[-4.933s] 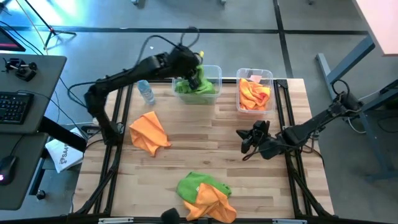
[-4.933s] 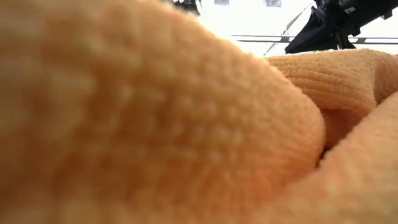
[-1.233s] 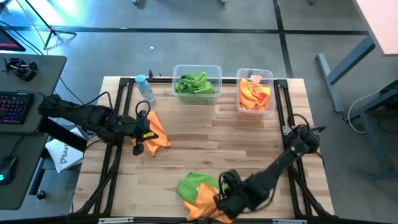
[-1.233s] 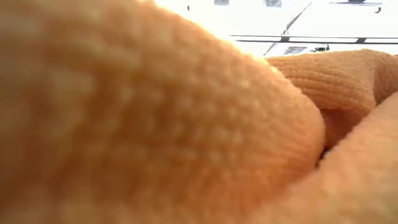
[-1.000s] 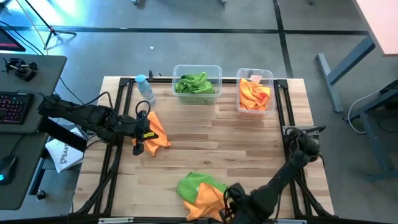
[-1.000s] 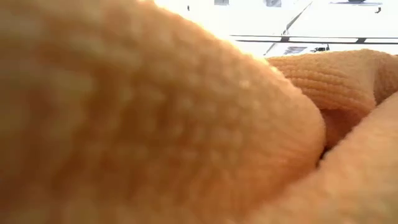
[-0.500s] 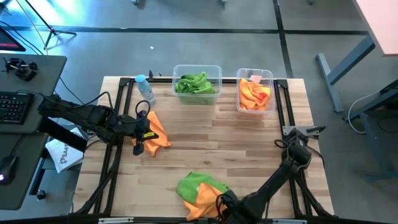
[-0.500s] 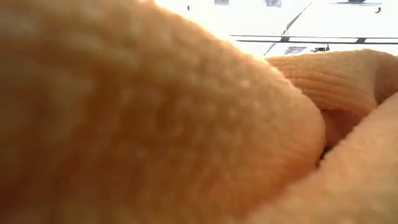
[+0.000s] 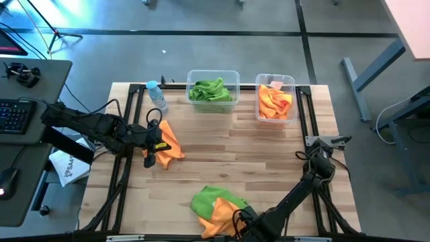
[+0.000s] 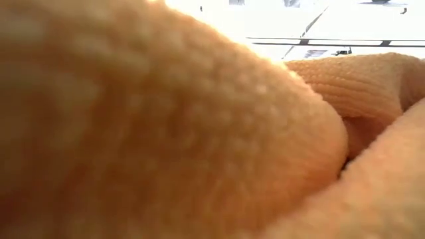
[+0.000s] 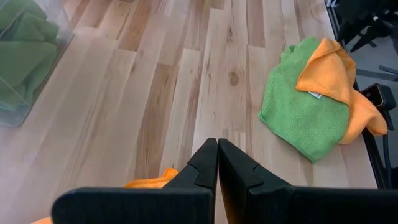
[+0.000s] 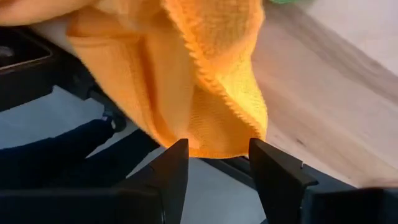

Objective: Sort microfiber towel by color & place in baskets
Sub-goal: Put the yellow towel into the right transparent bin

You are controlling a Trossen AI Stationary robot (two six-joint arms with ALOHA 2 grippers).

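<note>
Right tool [image 12: 214, 162] spread at the orange towel's [image 12: 199, 81] hanging edge, near the green towel [image 9: 209, 199]; left tool [image 11: 217, 163] pressed together, farther off.

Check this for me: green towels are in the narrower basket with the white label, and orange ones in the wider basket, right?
Not quite, they are swapped. The high view shows the green towels in the wider basket and the orange towels in the narrower basket with the white label.
</note>
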